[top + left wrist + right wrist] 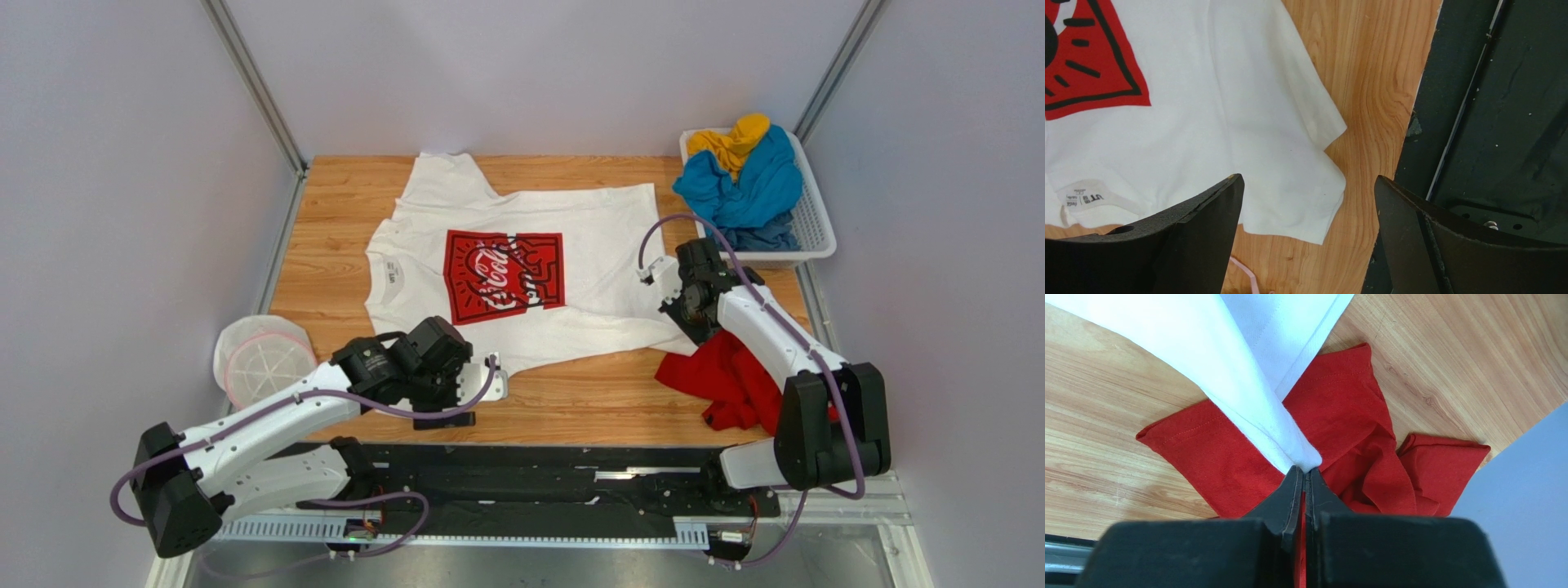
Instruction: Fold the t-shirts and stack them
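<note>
Right gripper [1303,473] clamped on a hem corner of white t-shirt [589,263] spread flat on table [331,233], above crumpled red t-shirt [1352,416]; left gripper [1309,180] jaws spread, empty, over the white sleeve.

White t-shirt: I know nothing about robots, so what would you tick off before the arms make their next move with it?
1. Right tool clamped on a corner of the white t-shirt: ok.
2. Only white cloth in that pinch: cannot tell.
3. Left tool open and empty above the near sleeve: ok.
4. Print facing up, body spread on the table: ok.
5. Red t-shirt clear of the white one: not ok, it lies right under the lifted corner.
6. Blue t-shirt and yellow t-shirt out of the way in the basket: ok.
</note>
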You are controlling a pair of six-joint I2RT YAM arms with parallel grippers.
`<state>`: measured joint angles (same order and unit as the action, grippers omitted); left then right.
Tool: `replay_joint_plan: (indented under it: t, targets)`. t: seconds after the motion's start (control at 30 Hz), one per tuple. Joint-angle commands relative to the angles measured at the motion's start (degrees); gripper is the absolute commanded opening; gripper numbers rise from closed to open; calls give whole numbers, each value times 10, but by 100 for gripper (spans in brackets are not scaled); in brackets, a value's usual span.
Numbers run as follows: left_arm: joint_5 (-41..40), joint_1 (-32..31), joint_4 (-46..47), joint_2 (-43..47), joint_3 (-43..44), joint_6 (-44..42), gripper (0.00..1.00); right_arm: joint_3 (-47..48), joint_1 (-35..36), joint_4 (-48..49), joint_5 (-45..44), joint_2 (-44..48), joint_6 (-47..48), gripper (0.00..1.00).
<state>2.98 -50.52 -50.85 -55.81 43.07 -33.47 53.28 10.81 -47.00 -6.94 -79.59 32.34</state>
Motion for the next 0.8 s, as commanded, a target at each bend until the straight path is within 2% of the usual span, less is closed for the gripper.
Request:
replay_joint_plan:
  t: [0.0, 0.13, 0.77]
  targets:
    - [37, -20, 29, -18, -12, 2, 86, 6, 1, 14, -13, 8, -10, 0]
    - [61, -28, 42, -40, -24, -7, 86, 11, 0, 11, -13, 7, -11, 0]
    - [36, -34, 101, -110, -50, -38, 82, -12, 0, 28, -11, 8, -6, 0]
